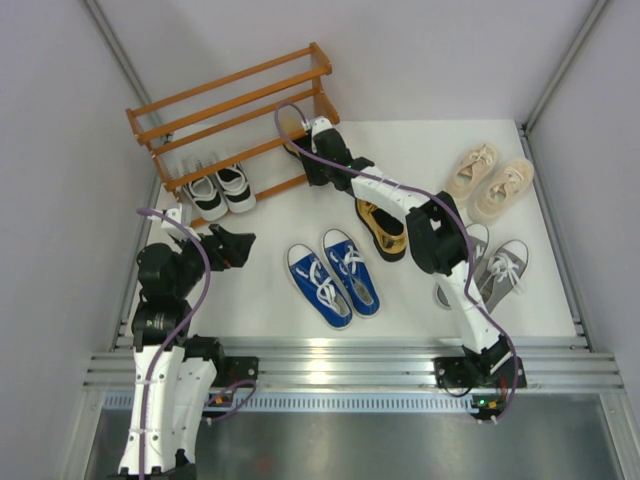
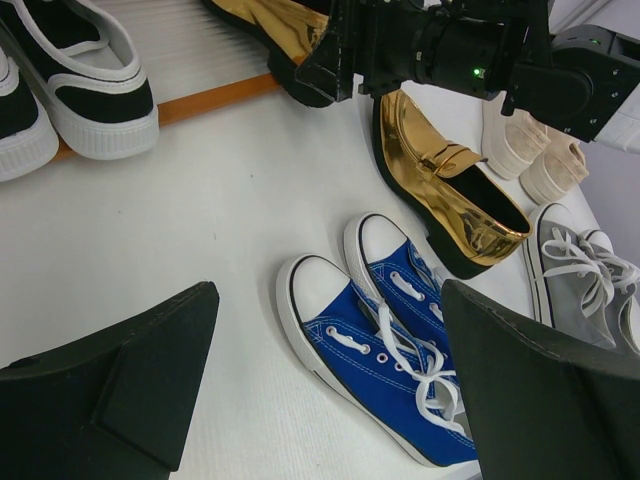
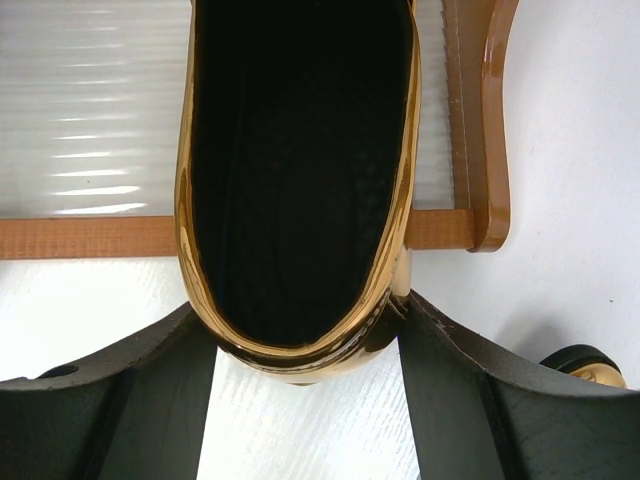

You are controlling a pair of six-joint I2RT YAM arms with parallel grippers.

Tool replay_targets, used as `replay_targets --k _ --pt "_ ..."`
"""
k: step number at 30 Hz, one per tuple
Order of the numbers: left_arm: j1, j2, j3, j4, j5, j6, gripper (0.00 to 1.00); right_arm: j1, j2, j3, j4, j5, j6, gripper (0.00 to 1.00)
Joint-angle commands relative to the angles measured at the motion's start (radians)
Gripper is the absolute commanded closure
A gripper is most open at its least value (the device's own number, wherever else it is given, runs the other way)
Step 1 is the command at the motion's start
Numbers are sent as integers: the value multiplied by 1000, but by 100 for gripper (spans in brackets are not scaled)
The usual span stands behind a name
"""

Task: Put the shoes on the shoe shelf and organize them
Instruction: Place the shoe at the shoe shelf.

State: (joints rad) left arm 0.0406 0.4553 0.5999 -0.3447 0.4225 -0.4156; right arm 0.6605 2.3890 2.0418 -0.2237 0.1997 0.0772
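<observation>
by the shelf (image 3: 482, 150), right fingers (image 3: 110, 400) snug around a gold loafer (image 3: 300, 180)

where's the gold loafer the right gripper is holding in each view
top external: gold loafer upper middle, mostly hidden under the right gripper at the shoe shelf's right end
left wrist: gold loafer at top edge, under the right arm
right wrist: gold loafer centre, heel between the fingers
shared landmark: the shelf's bottom slat

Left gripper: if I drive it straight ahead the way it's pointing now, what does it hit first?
Most likely the blue sneakers, the nearer shoe's white toe first; they lie between the fingers of the open left gripper. Depth is unclear, but nothing lies nearer.
</observation>
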Motion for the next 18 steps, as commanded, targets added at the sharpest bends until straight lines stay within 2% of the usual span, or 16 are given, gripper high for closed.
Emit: replay_targets --k 1,3,7,16,18 --pt "2 -10 -6 56 12 18 2 -19 10 24 101 37 -13 62" --pt "2 -9 -6 58 12 18 2 -19 10 21 101 32 -14 59" --pt "2 -10 -6 56 12 18 2 -19 7 17 96 18 -17 41" --pt "1 -14 -6 56 13 17 2 -19 -34 -17 99 0 -31 16" --pt "2 -15 -6 56 13 17 2 -19 -50 -29 98 0 -34 13"
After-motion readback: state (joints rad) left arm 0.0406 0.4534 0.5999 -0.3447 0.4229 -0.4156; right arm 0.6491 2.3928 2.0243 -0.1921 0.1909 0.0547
